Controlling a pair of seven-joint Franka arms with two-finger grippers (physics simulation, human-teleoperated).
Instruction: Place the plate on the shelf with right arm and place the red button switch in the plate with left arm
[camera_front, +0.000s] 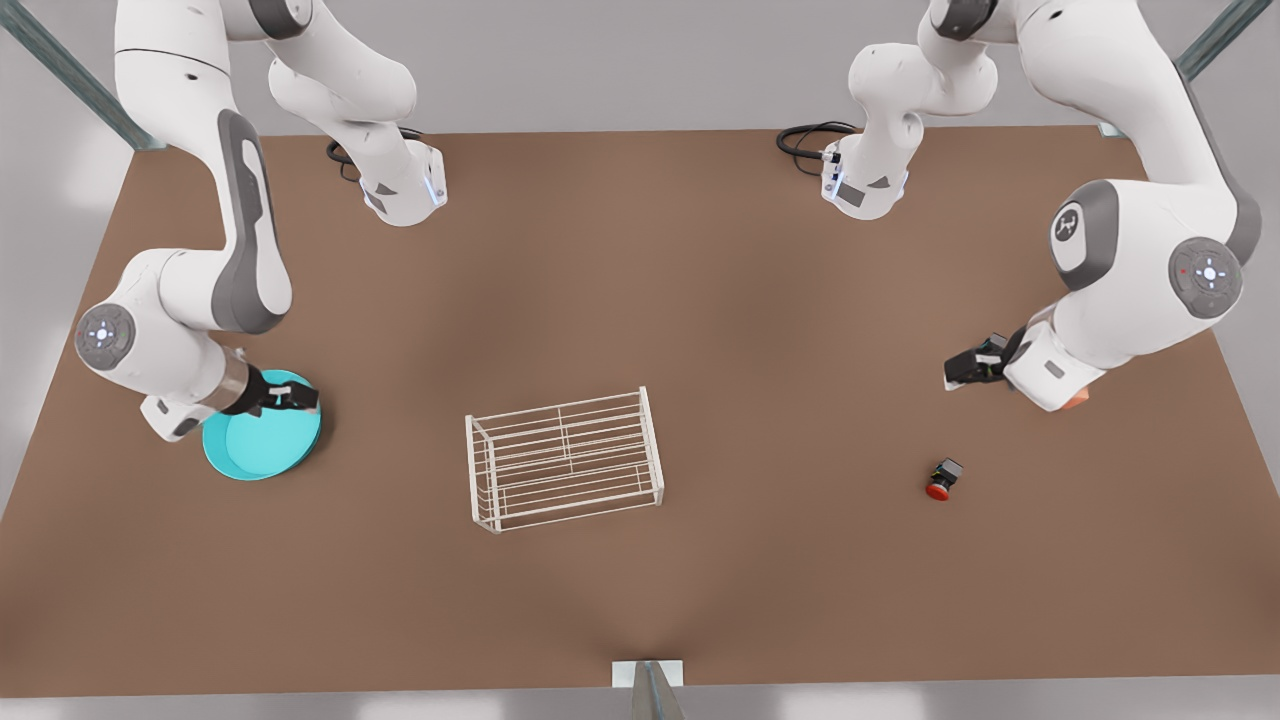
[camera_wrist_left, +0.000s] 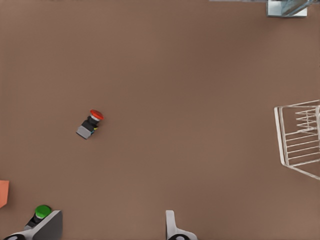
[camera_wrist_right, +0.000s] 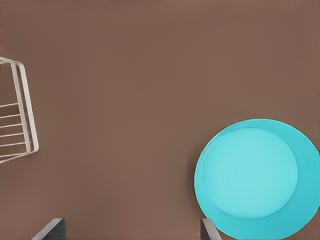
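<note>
A: What's at the front view's left?
B: The right claw (camera_front: 296, 398), spread, above the plate (camera_front: 262, 440) on the surface (camera_front: 640, 300).
A: Then?
B: The shelf (camera_front: 563, 459) mid-surface, the red button switch (camera_front: 942, 479) apart, the left claw (camera_front: 966, 370) spread above.

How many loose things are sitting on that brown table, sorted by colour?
Turquoise: 1, the plate
White: 1, the wire shelf
Red-capped: 1, the red button switch
Green-capped: 1, a like switch, seen in the left wrist view
Orange: 1, a block at the edge of that same view
Total: 5
</note>
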